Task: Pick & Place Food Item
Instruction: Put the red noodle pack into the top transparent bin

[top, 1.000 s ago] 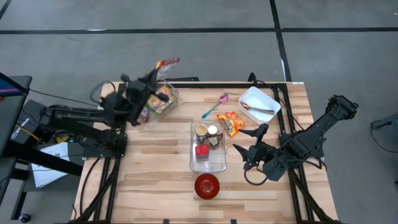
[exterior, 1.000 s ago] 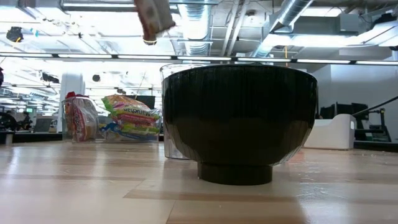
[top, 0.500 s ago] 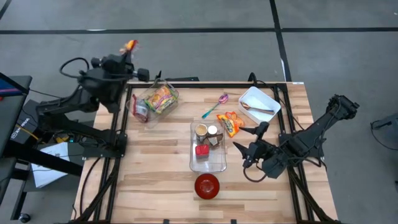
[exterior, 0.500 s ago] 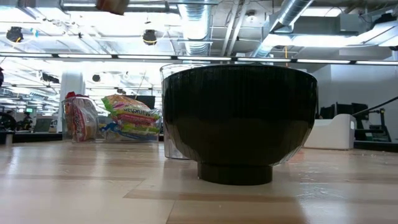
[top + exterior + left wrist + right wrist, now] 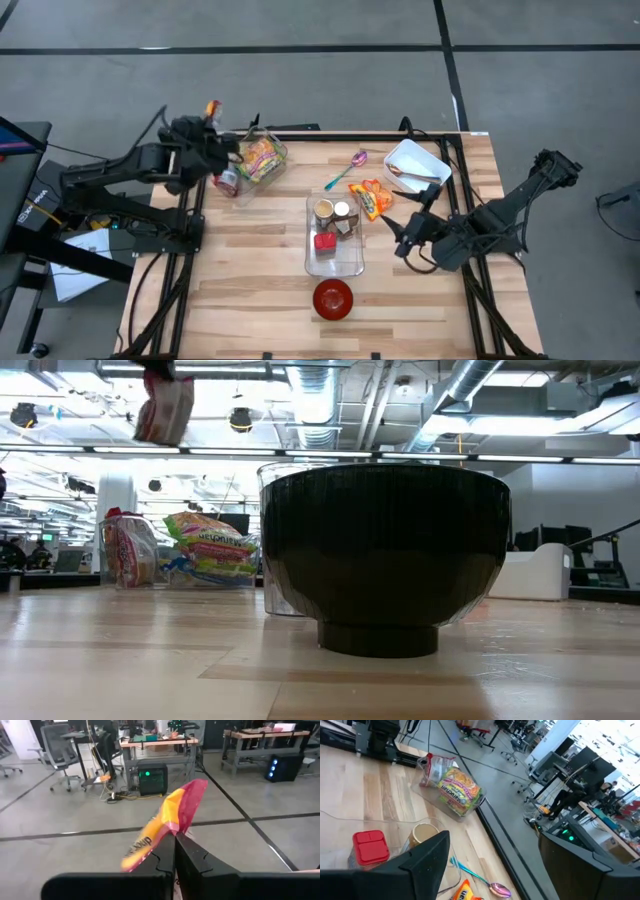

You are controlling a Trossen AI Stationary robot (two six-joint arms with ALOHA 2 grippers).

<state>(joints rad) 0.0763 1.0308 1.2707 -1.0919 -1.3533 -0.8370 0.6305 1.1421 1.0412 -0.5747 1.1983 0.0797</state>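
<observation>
Bowl [image 5: 333, 298], dark outside and red inside, stands nearest on the table's front edge, apparently empty.

Clear tray [image 5: 334, 262], just behind the bowl at table centre: holds a red-lidded box [image 5: 324, 241] and small cups [image 5: 324, 209]; likely the sorting place for picked items.

Right gripper [image 5: 407, 220], beside the tray's right wall, high over the wood, fingers spread and empty; probably waiting its turn.

Orange snack packet [image 5: 372, 197], flat on the wood between the tray and a white dish [image 5: 433, 160] holding a utensil.

Pink spoon [image 5: 355, 160], loose behind the tray.

Clear bin [image 5: 277, 160], tipped at the back left, stocked with snack bags [image 5: 258, 158]: the supply.

Left gripper [image 5: 213, 122], off the table's back-left edge, fingers pinched shut on a red-and-yellow snack packet [image 5: 170, 822] by its sealed edge, so the packet hangs free in the air; judged mid-carry, not yet placed.
</observation>
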